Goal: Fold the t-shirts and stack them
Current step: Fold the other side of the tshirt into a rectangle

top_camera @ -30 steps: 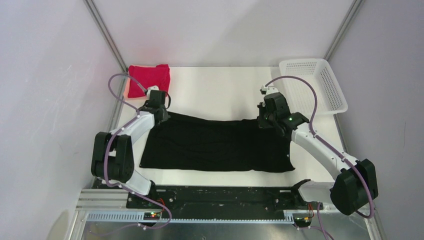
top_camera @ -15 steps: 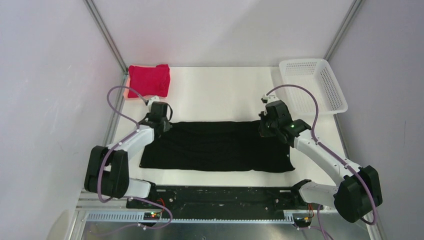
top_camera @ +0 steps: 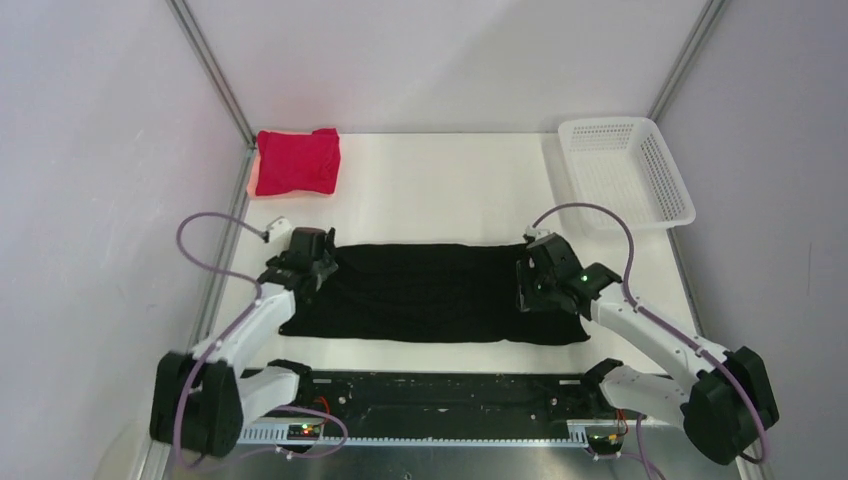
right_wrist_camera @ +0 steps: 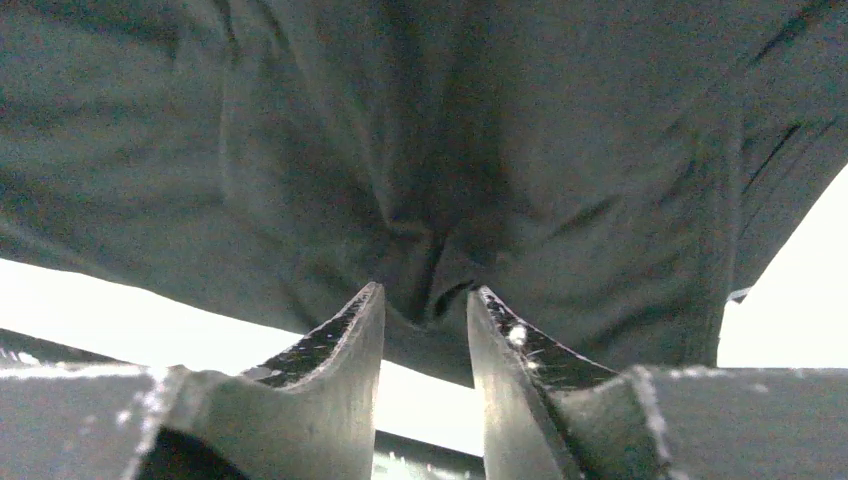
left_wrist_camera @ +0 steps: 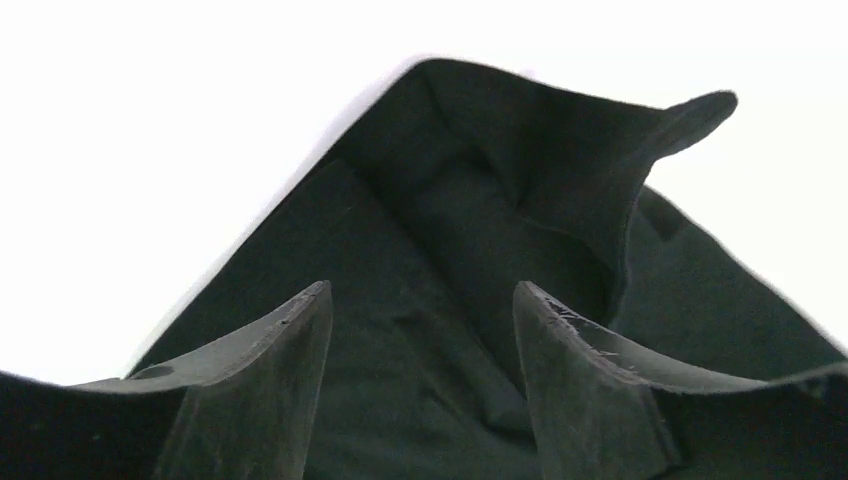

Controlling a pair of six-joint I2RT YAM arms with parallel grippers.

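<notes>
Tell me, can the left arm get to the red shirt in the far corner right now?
Probably yes. The left gripper is open over the black shirt's end, holding nothing, and only bare table lies between it and the red shirt.

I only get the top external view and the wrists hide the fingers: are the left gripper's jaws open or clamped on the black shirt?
Observer: Open. The left gripper has its jaws wide apart; the black t-shirt lies loose beyond them, unpinched.
Operator: And the right one?
Observer: The right gripper shows a narrow gap, with a pucker of cloth sitting between the tips.
Operator: Does the cloth lie flat by the left one?
Observer: No, its edge there curls upward in a raised flap.
</notes>
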